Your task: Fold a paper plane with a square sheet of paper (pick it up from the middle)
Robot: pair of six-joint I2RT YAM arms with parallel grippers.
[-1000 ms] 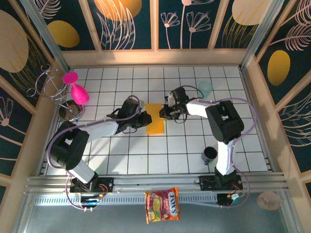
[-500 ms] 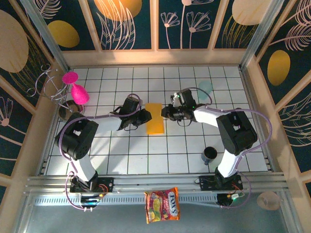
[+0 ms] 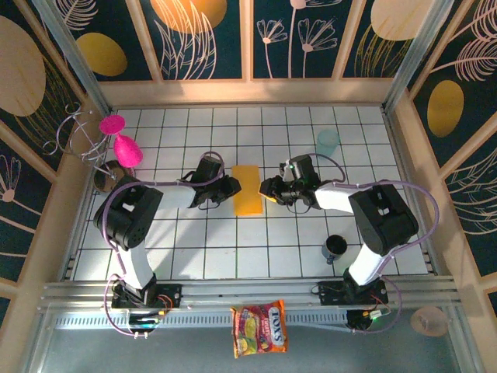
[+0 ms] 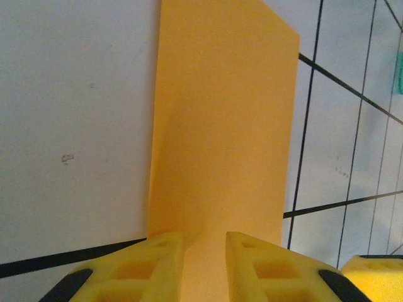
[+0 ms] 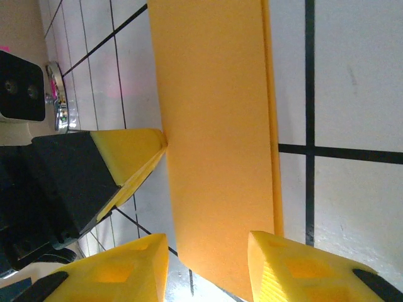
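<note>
Snack packet point(image 3: 259, 329) sits bottom centre, out of play. Mid-frame, left gripper point(image 3: 231, 189) and right gripper point(image 3: 266, 189) flank the square sheet of paper point(image 3: 248, 189), jaws slightly apart, holding nothing. It lies flat, folded in half, probably so the crease sets.

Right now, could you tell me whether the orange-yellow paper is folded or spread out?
Folded: the orange-yellow paper lies as a narrow rectangle, with two stacked layers visible along one long edge.

Robot lab test cell, white tabletop point(image 3: 233, 249) with a black grid, left arm point(image 3: 128, 225) and right arm point(image 3: 380, 214) bolted to an aluminium rail point(image 3: 233, 291) at 6 o'clock, wood-framed floral wall panels point(image 3: 299, 39) at 9, 12 and 3 o'clock
</note>
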